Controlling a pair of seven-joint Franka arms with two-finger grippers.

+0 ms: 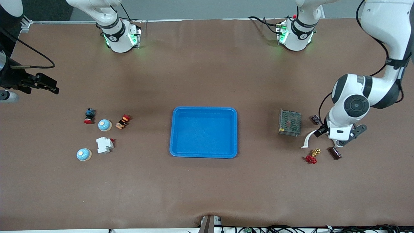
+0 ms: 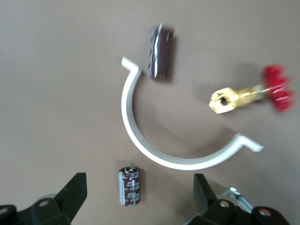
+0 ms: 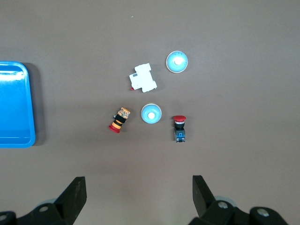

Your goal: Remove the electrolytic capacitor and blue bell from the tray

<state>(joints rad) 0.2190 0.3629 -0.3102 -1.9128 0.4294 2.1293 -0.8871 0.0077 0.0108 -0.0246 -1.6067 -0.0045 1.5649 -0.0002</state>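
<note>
A small dark capacitor (image 2: 130, 186) lies on the table between the open, empty fingers of my left gripper (image 2: 139, 194), which hangs over it (image 1: 339, 140). In the front view this capacitor (image 1: 314, 119) lies beside the mesh box. A larger capacitor (image 2: 158, 50) lies nearer to the front camera (image 1: 334, 152). Two blue dome bells (image 1: 104, 125) (image 1: 84, 154) sit toward the right arm's end and show in the right wrist view (image 3: 151, 114) (image 3: 177, 62). My right gripper (image 1: 47, 85) (image 3: 139, 197) is open and empty, high over that end.
A blue tray (image 1: 203, 111) sits mid-table. A white curved clamp (image 2: 159, 150), a brass valve with a red handle (image 1: 312, 157) and a metal mesh box (image 1: 289, 122) lie by the capacitors. A white breaker (image 1: 104, 144) and two push buttons (image 1: 89, 116) (image 1: 123, 121) lie by the bells.
</note>
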